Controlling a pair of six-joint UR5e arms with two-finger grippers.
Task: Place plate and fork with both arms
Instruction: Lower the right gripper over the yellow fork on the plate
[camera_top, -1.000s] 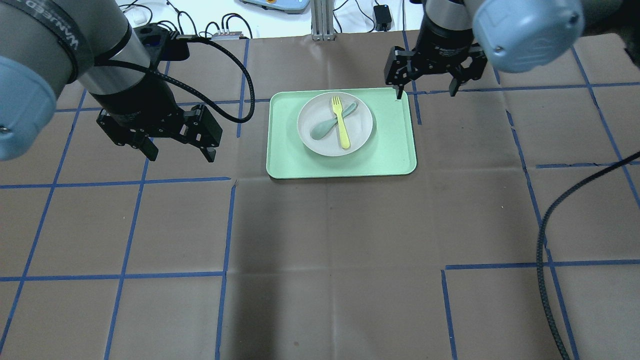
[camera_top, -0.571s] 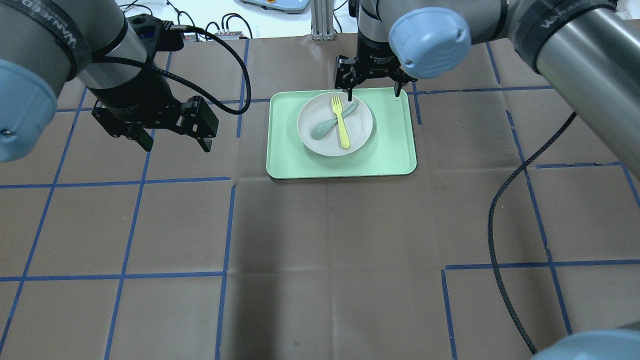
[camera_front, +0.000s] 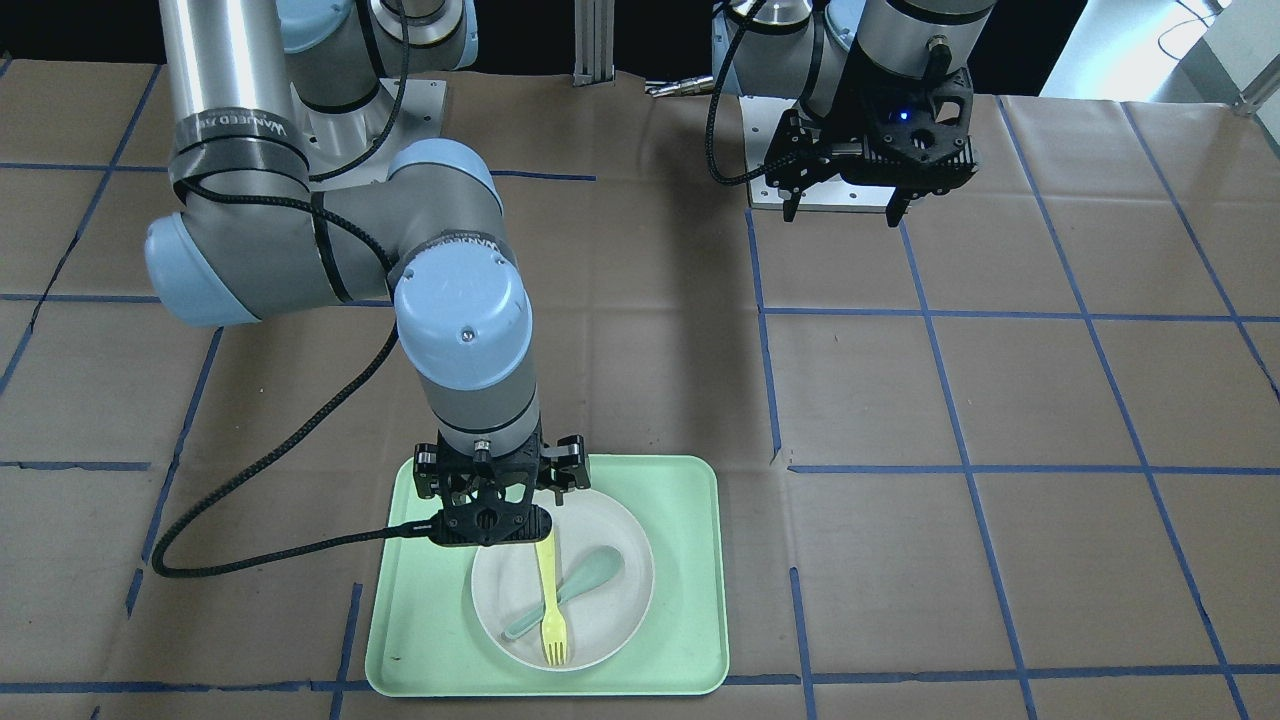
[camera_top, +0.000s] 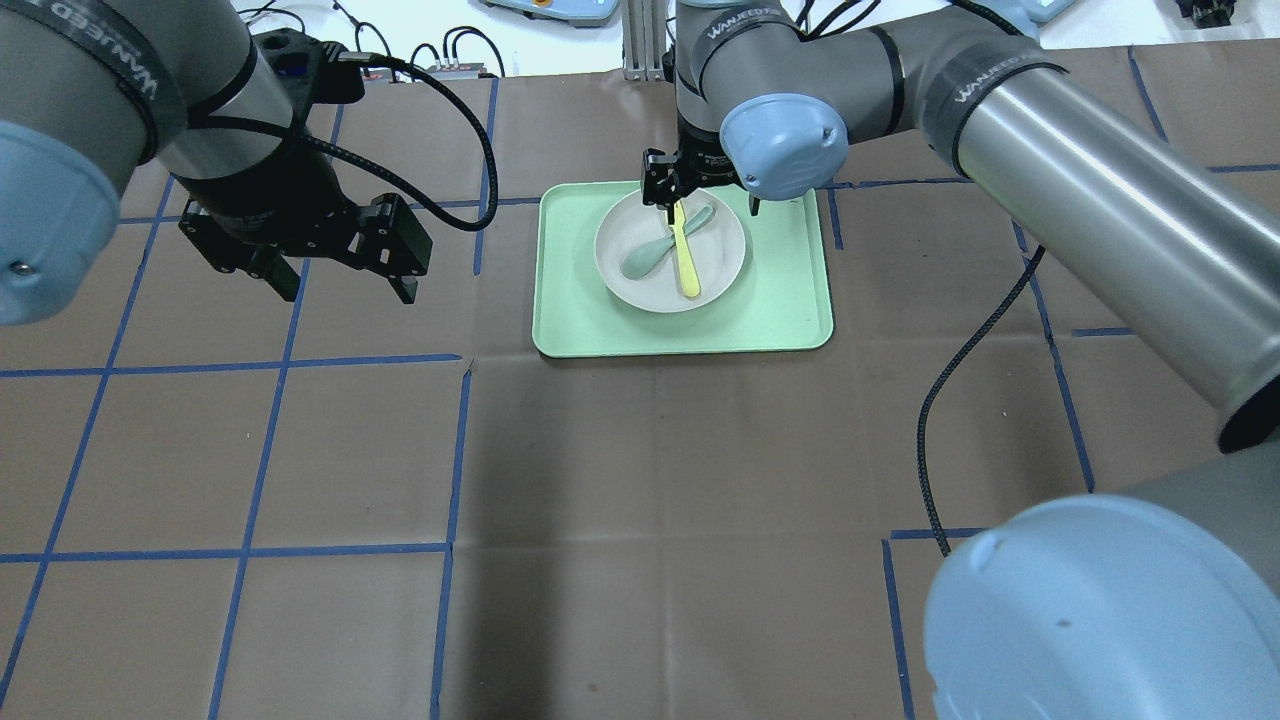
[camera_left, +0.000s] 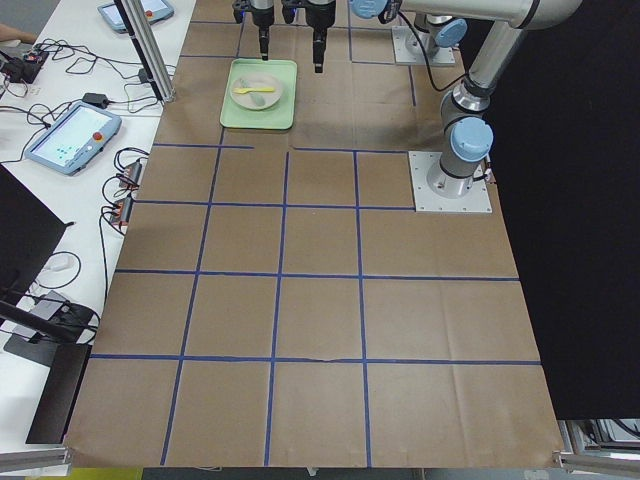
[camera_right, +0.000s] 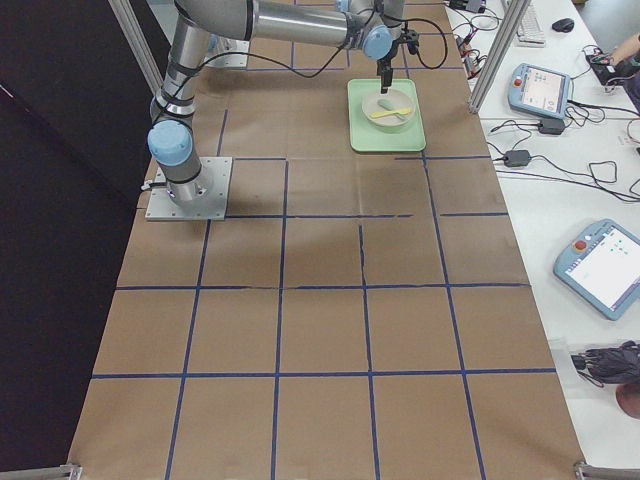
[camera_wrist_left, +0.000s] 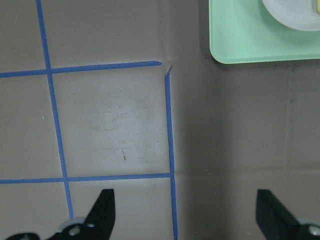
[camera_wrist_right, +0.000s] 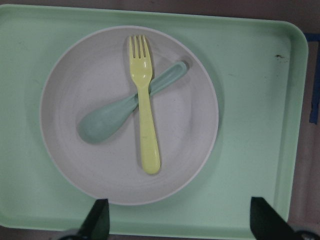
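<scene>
the brown papered desk (camera_top: 640, 500) is taped into blue squares. the right arm (camera_top: 1050, 180) reaches far across it; the left arm (camera_top: 120, 80) stays nearer its own side. in the overhead view a mint-green tray (camera_top: 780, 300) lies toward the desk's 12 o'clock. the off-white plate (camera_top: 725, 255) sits on the tray, toward its 12 o'clock edge. the right claw (camera_top: 710, 203) hangs above the plate, fingers wide apart and gripping nothing. the left claw (camera_top: 348, 290), also spread and bare, hovers over the desk at the tray's 9 o'clock. the yellow fork (camera_top: 687, 270) lies on the plate, tines at 12, crossing over a teal spoon (camera_top: 637, 262) whose bowl points to 8.
</scene>
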